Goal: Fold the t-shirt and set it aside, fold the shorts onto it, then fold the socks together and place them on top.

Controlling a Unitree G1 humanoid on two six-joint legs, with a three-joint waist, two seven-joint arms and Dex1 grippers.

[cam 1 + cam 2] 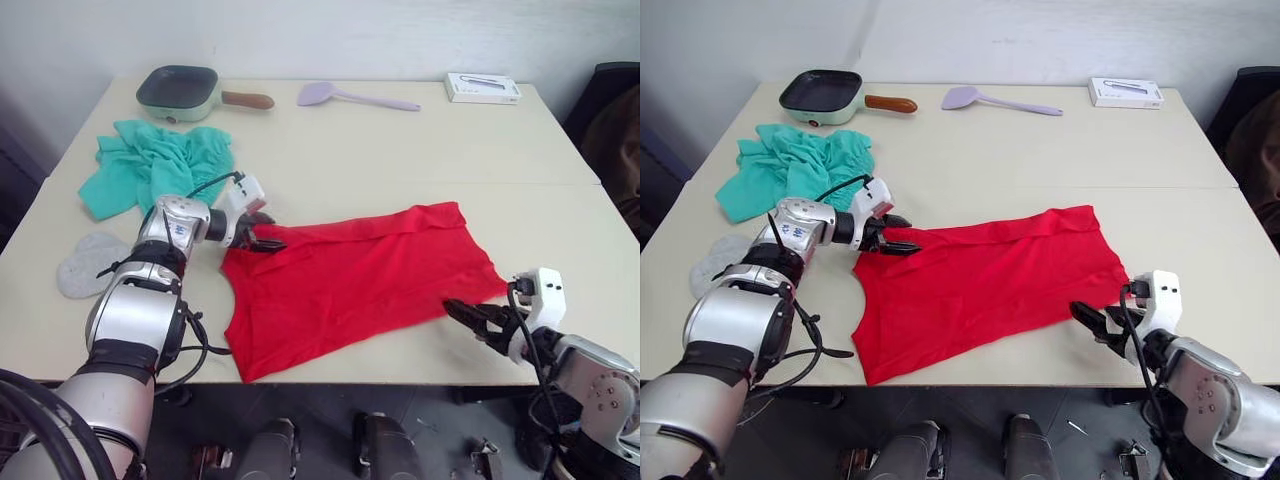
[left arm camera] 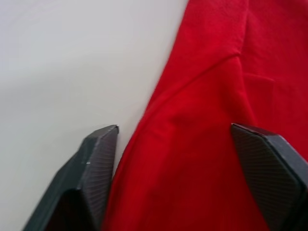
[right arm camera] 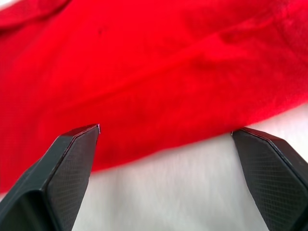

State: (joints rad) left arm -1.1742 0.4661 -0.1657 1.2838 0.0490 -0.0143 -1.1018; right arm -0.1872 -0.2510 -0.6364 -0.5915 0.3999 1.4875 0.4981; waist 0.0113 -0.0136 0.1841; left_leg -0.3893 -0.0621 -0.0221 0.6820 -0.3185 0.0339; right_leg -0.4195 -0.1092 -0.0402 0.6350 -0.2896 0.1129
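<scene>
The red t-shirt [image 1: 360, 280] lies partly folded across the middle of the table. My left gripper [image 1: 268, 243] is open at the shirt's left upper corner, its fingers [image 2: 98, 159] straddling the cloth edge. My right gripper [image 1: 462, 312] is open just off the shirt's right lower edge, near the table's front, fingers [image 3: 72, 159] apart over the hem. The teal shorts [image 1: 150, 165] lie crumpled at the back left. Light-grey socks [image 1: 85, 265] rest at the left edge, beside my left arm.
A green frying pan [image 1: 180, 92] with a brown handle, a lilac spatula [image 1: 350, 97] and a white box [image 1: 482, 88] line the table's far side. A dark chair [image 1: 615, 120] stands off the right edge.
</scene>
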